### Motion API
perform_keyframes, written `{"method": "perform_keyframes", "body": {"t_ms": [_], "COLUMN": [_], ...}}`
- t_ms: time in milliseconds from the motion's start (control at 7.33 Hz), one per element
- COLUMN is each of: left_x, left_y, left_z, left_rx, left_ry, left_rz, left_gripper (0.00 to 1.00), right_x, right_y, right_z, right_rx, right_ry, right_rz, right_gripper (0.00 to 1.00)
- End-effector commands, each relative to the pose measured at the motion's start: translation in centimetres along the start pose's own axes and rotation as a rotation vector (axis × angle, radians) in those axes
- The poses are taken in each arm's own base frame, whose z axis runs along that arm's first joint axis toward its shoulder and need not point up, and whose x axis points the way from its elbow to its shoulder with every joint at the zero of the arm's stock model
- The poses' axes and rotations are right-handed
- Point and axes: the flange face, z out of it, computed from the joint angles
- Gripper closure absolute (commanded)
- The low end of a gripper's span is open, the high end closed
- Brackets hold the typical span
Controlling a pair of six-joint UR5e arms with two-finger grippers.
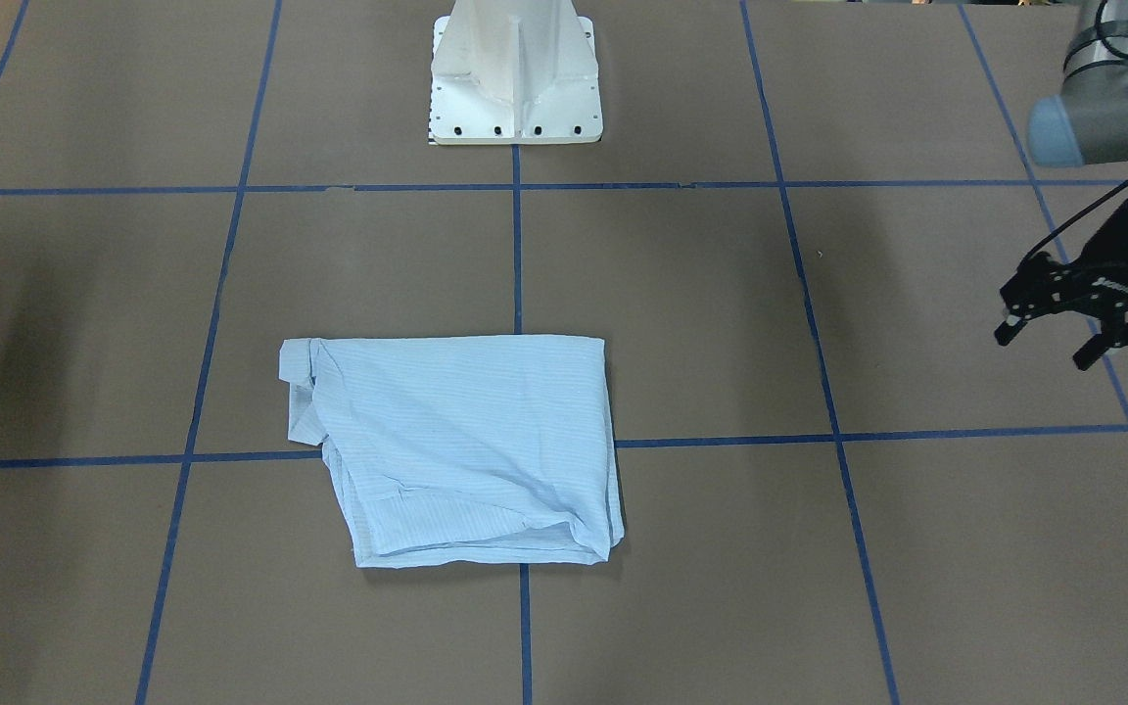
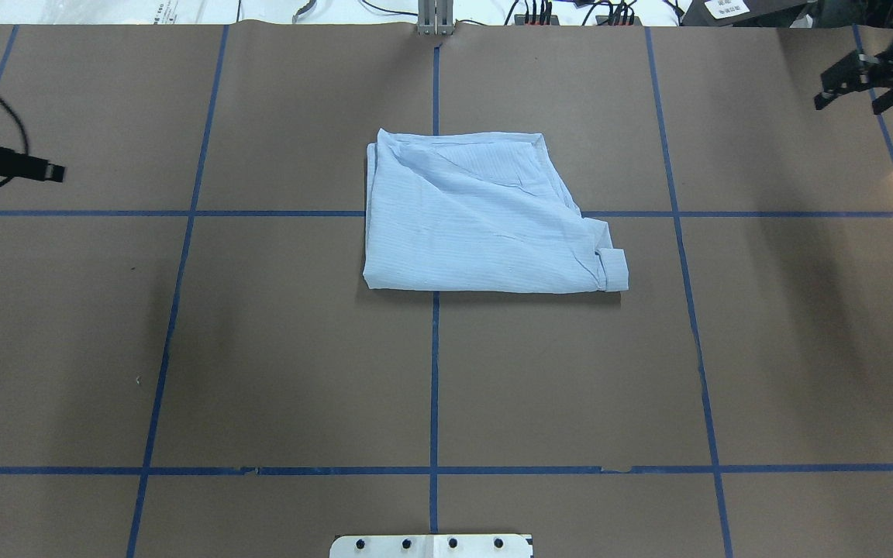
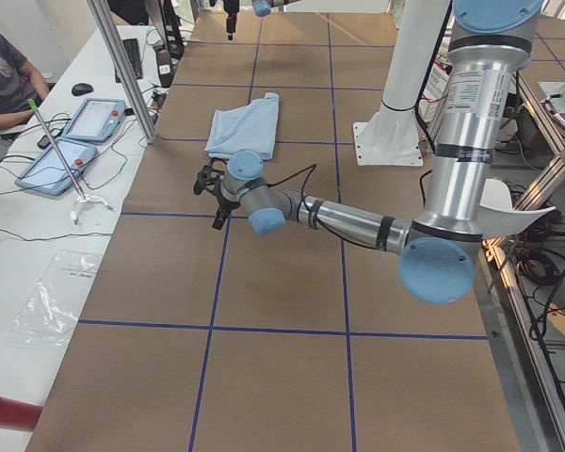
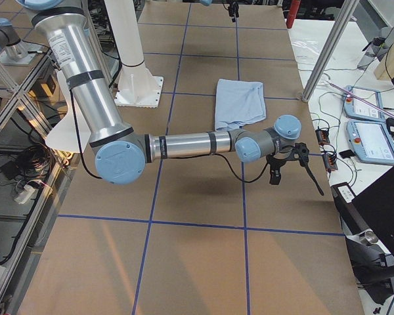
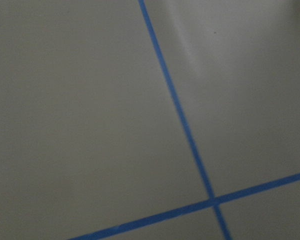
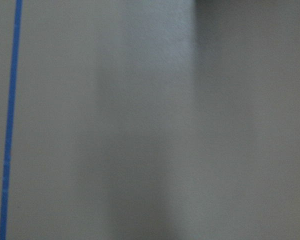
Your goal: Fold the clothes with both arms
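Exterior front-facing view: the folded light blue shirt (image 1: 456, 441) lies flat on the brown table (image 1: 965, 548), a rough rectangle straddling a crossing of the blue tape lines (image 1: 721, 440), with the white pedestal base (image 1: 515, 93) beyond it, its top cut off. The left gripper (image 1: 1044, 345) hangs at the view's right edge, well apart from the shirt, fingers spread and empty; most of its arm is cropped by the frame. Overhead exterior view: the shirt (image 2: 477, 225) sits at the table's middle, a small flap sticking out at its right corner on the robot's side; collar, buttons and tag cannot be made out. The left gripper (image 2: 36, 167) shows only as a thin black tip at the left edge, while the right gripper (image 2: 849, 93) pokes in at the far right corner, fingers parted, holding nothing. Exterior left view: the near left arm (image 3: 348, 218) reaches low over the table, the shirt (image 3: 245, 127) beyond it. Exterior right view: the near right arm (image 4: 190, 143) stretches out likewise, the shirt (image 4: 238, 102) farther off. Both wrist views are blurred, showing only bare table and tape, no fingers.
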Motion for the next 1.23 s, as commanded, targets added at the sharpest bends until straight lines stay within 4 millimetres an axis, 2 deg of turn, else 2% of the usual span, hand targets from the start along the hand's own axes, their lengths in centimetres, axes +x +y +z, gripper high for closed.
{"method": "perform_keyframes", "body": {"t_ms": [0,136,273,409,818,1091], "left_x": [-8.5,-10.2,-9.6,-8.8,-8.0,-8.6], "left_y": [6.4,6.7,6.5,7.9,7.8,9.4], "left_z": [-6.7,-9.3,-11.2,-12.2,-13.0,-12.6], "left_rx": [-0.079,-0.099,-0.115,-0.126,-0.108,-0.133], "left_ry": [-0.091,-0.13,-0.146,-0.15,-0.154,-0.146], "left_rz": [0.122,0.111,0.066,0.05,0.074,0.051], "left_gripper": [0.0,0.0,0.0,0.0,0.0,0.0], "right_x": [6.5,7.7,8.2,8.0,8.2,8.3], "right_y": [8.1,10.9,12.3,12.6,12.6,12.6], "right_z": [-2.4,-3.3,-3.2,-3.3,-3.1,-3.0], "right_rx": [-0.068,-0.099,-0.112,-0.113,-0.111,-0.113], "right_ry": [0.021,0.034,0.041,0.032,0.032,0.036], "right_rz": [-0.058,-0.054,-0.047,-0.048,-0.047,-0.048], "right_gripper": [0.0,0.0,0.0,0.0,0.0,0.0]}}
